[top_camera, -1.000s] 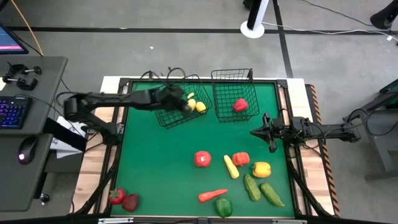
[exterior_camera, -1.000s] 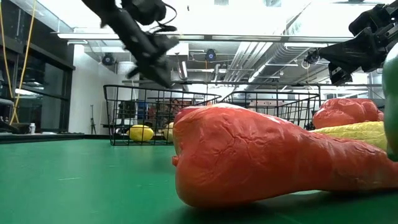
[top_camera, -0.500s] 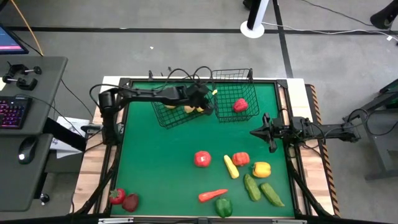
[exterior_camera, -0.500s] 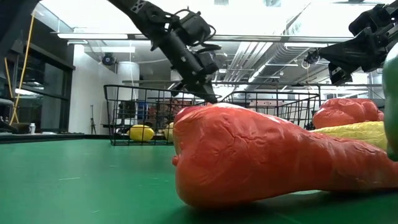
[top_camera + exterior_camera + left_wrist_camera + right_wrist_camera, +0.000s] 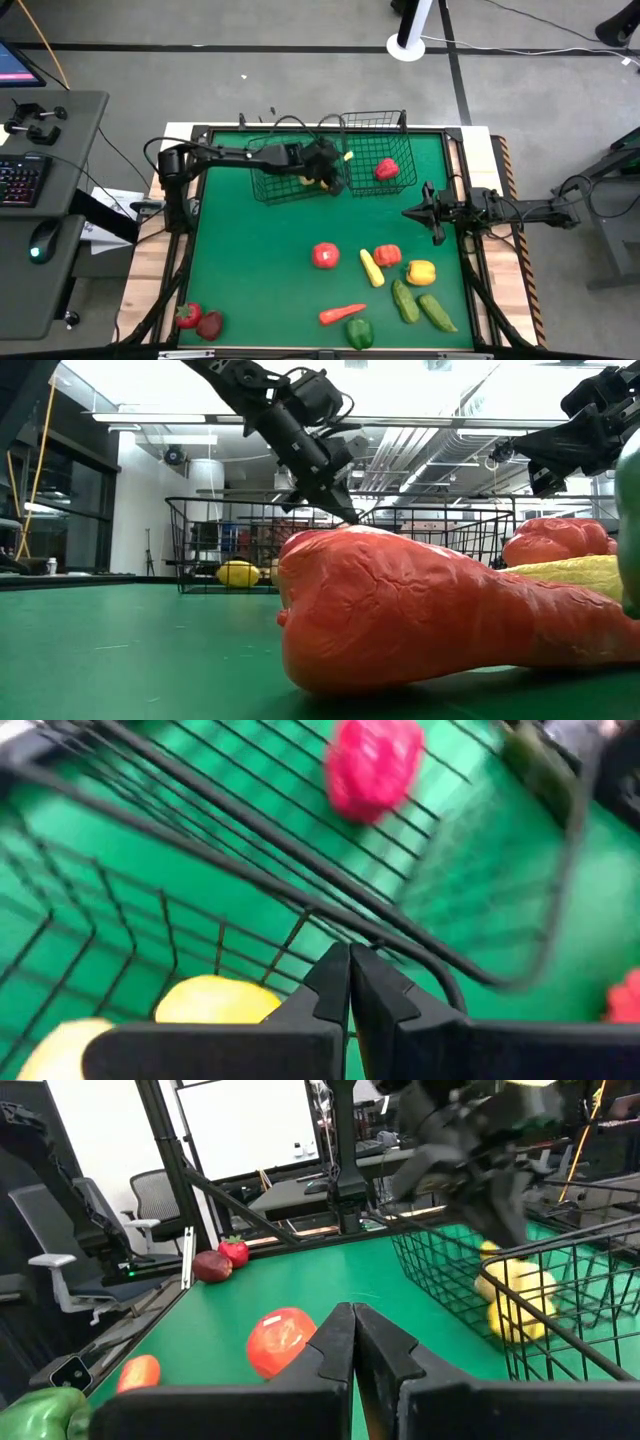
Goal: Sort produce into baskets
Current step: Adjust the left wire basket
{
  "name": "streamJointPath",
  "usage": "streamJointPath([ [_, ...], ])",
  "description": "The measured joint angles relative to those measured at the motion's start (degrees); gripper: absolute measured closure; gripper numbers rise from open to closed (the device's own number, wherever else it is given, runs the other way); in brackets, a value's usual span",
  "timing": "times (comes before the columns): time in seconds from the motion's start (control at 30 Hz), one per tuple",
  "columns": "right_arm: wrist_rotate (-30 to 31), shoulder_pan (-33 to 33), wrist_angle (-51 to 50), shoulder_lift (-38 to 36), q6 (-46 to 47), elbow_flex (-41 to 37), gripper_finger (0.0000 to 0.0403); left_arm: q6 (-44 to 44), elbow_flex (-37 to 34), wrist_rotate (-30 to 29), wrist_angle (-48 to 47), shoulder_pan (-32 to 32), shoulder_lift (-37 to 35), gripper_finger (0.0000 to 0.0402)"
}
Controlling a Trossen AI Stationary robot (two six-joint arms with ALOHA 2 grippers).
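Note:
My left gripper [image 5: 335, 176] is shut and hangs over the right-hand rim of the left black wire basket [image 5: 270, 185], fingers pointing down [image 5: 350, 960]. Two yellow lemons [image 5: 215, 1002] lie in that basket below it. The right basket [image 5: 372, 125] holds one red piece [image 5: 386, 169]. My right gripper [image 5: 408, 213] is shut and empty above the table's right side [image 5: 352, 1320]. Loose produce lies on the green mat: a tomato [image 5: 325, 256], a red pepper [image 5: 387, 256], a yellow pepper [image 5: 421, 271], cucumbers [image 5: 405, 300], a carrot [image 5: 342, 313] and a green pepper [image 5: 359, 332]. My left gripper's shut fingertips [image 5: 335, 970] stand right at the left basket's rim wire [image 5: 420, 960]. I cannot tell whether they touch it.
Two red pieces [image 5: 198, 320] lie at the near left corner. A long yellow piece [image 5: 371, 268] lies beside the red pepper. The mat's middle left has free room. A desk with keyboard and mouse [image 5: 40, 180] stands left of the table.
My left gripper has swung toward the table's right edge, from over the left basket's middle to its right-hand rim beside the right basket, and has come down a little. It has stayed shut.

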Motion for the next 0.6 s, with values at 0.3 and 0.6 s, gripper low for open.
streamJointPath([
  [0.3, 0.0, 0.0, 0.0, 0.0, 0.0, 0.0, 0.0402, 0.5, -0.3, -1.1, -7.6, -2.7, 0.0, 0.0401],
  [0.6, 0.0, 0.0, 0.0, 0.0, 0.0, 0.0, 0.0402, 3.8, 3.7, -4.2, -7.3, 1.4, -0.7, 0.0401],
])
